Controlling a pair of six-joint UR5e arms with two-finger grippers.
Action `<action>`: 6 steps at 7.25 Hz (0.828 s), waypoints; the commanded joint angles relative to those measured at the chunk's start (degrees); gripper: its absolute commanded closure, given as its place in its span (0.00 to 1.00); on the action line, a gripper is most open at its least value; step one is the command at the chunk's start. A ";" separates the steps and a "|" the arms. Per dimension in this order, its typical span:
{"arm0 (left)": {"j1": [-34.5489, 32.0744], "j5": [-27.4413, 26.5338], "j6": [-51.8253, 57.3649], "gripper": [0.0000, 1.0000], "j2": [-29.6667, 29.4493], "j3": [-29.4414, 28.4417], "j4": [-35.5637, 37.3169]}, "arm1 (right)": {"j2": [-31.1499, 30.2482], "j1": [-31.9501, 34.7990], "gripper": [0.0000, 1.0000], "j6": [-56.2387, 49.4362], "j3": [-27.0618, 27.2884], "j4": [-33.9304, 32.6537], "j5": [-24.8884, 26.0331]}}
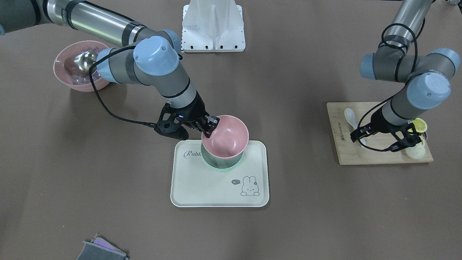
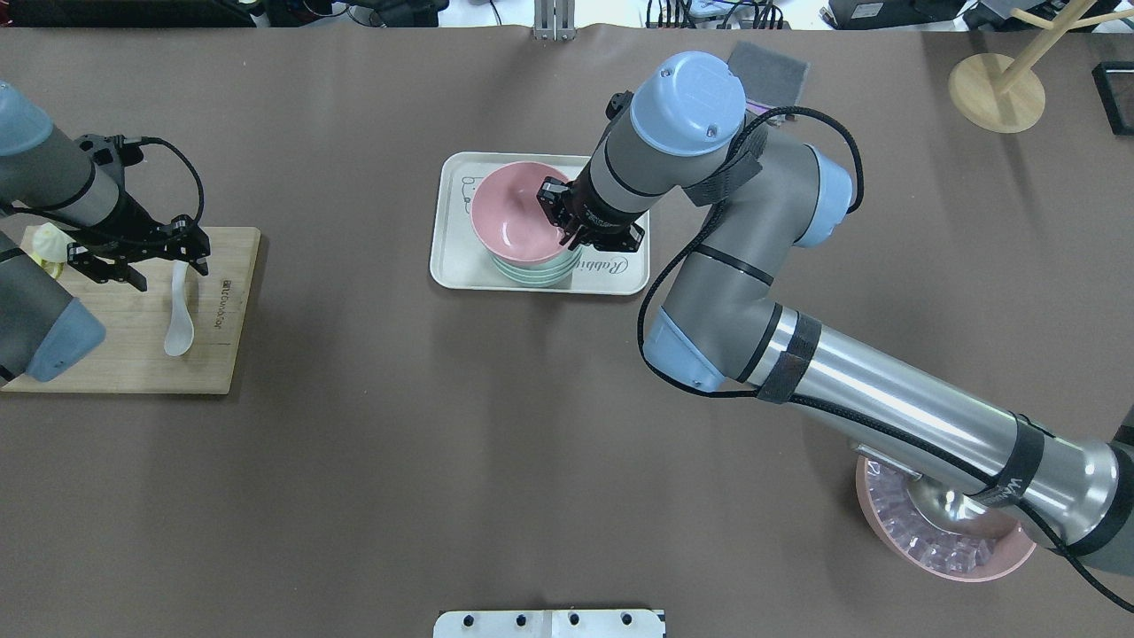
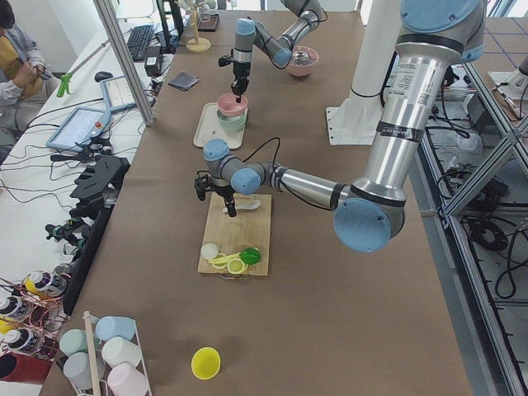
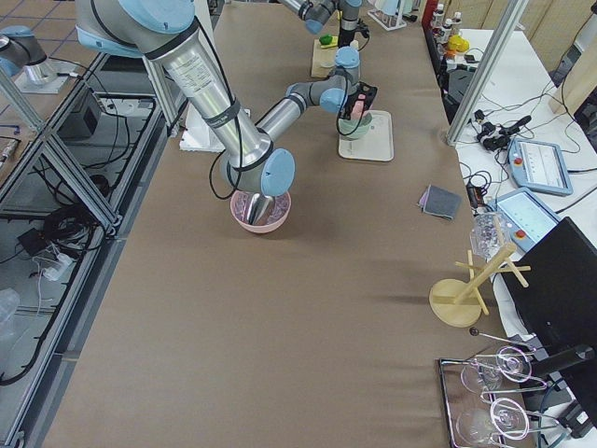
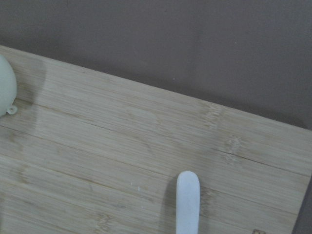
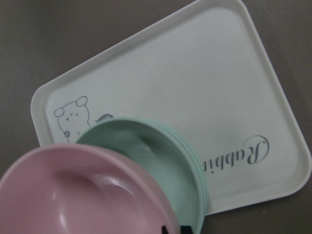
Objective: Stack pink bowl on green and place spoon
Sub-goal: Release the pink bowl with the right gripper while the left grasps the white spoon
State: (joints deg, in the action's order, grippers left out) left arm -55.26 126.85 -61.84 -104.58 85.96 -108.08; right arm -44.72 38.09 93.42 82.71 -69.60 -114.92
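The right arm (image 2: 886,399) is a brushed-silver tube with grey joints and pale blue caps (image 1: 156,55) dotted with small screws. Black straps (image 2: 793,359) pin a black cable (image 1: 112,115) running to the black, skeletal right end effector (image 1: 212,126). The left arm (image 1: 399,104) and left end effector (image 2: 173,268) look alike.

A wooden cutting board (image 1: 375,157) lies on the brown counter (image 1: 306,202), lemon slices (image 1: 419,125) at one end. A grey cloth (image 1: 101,251) and a wooden stand (image 2: 997,91) sit along the same counter edge, well apart.
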 commanded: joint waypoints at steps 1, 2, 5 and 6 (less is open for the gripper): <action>0.15 0.59 -4.13 0.91 -0.09 0.00 -1.00 | -0.01 0.49 0.00 0.01 0.26 0.16 -0.04; 0.16 3.03 -4.25 1.00 -0.18 -0.17 -1.08 | -0.01 1.10 0.00 0.01 0.52 0.16 -0.82; 0.16 3.49 -4.60 1.00 -0.44 0.44 -0.91 | -0.45 3.65 0.00 -0.16 0.61 0.16 -4.16; 0.16 5.06 -4.69 1.00 -1.66 1.40 -0.21 | -0.89 3.91 0.00 -0.25 0.96 0.16 -4.26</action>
State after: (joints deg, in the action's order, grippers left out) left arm -55.11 130.66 -66.44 -105.24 86.56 -108.84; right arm -45.18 41.37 93.28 83.36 -69.43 -118.48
